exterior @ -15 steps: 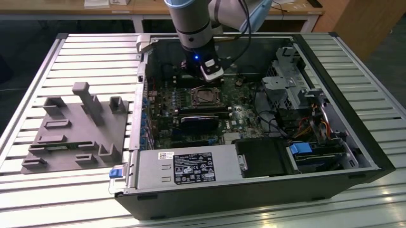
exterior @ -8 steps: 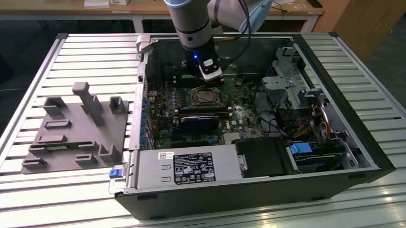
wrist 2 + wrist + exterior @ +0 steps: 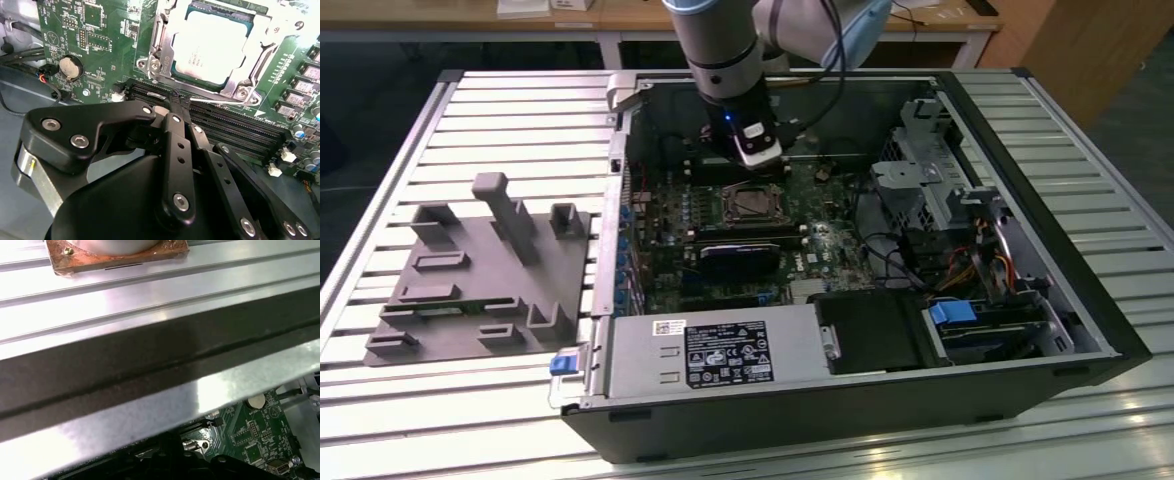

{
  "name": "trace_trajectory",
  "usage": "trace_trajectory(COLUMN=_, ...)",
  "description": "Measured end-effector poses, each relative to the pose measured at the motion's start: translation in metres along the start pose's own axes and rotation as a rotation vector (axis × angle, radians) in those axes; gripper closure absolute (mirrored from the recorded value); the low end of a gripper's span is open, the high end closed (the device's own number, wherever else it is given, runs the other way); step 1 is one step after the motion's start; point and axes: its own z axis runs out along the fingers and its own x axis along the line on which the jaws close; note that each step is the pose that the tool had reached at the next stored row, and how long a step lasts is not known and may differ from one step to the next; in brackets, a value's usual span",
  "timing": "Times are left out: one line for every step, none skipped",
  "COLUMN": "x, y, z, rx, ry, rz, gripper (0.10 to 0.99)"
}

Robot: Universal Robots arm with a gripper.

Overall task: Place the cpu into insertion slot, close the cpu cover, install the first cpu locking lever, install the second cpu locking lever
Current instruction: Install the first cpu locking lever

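An open computer case (image 3: 854,430) lies on a slatted table (image 3: 520,110), with a fixture block (image 3: 467,290) beside it on the exterior view's left. Inside, the insertion slot (image 3: 751,203) sits mid circuit board (image 3: 664,235), the cpu (image 3: 210,42) in it under the cpu cover (image 3: 161,35). A power supply (image 3: 720,350) lies along the case's near edge. The gripper (image 3: 177,100) hangs over memory slots (image 3: 225,122) just beside the insertion slot.
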Motion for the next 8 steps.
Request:
trace_trajectory(x=0.0006, y=0.0, z=0.0, rx=0.0, ry=-0.0014, rz=0.003, gripper=0.984)
trace_trajectory(x=0.0013, y=0.0, z=0.0001, rx=0.001, ry=-0.0031, rz=0.005, gripper=0.984)
trace_trajectory(x=0.0018, y=-0.0001, z=0.0003, rx=0.001, ry=-0.0049, rz=0.008, gripper=0.984)
trace_trajectory(x=0.0021, y=-0.0001, z=0.0006, rx=0.001, ry=-0.0071, rz=0.012, gripper=0.984)
trace_trajectory(x=0.0023, y=0.0, z=0.0009, rx=0.002, ry=-0.0091, rz=0.017, gripper=0.984)
trace_trajectory(x=0.0024, y=0.0, z=0.0012, rx=0.004, ry=-0.0117, rz=0.026, gripper=0.984)
trace_trajectory(x=0.0025, y=0.0001, z=0.0015, rx=0.006, ry=-0.0143, rz=0.035, gripper=0.984)
trace_trajectory(x=0.0027, y=0.0004, z=0.0018, rx=0.008, ry=-0.0167, rz=0.044, gripper=0.984)
